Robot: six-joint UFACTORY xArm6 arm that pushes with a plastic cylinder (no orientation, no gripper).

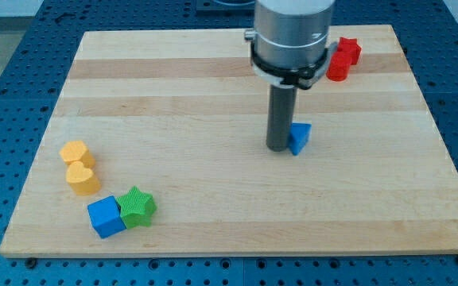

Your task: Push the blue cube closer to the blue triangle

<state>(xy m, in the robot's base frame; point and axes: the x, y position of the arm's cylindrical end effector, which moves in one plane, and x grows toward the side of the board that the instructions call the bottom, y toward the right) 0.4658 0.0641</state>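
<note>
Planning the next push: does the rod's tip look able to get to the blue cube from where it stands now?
Probably yes. My tip stands beside the blue triangle, and bare wooden board lies between it and the blue cube; the green star touching the cube crowds its right side.

Silver-grey cylinder, black collar – dark rod (280, 119)

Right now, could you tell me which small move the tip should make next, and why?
Probably travel toward the view's lower left: my tip sits beside the blue triangle, while the blue cube lies far off, touching the green star.
</note>
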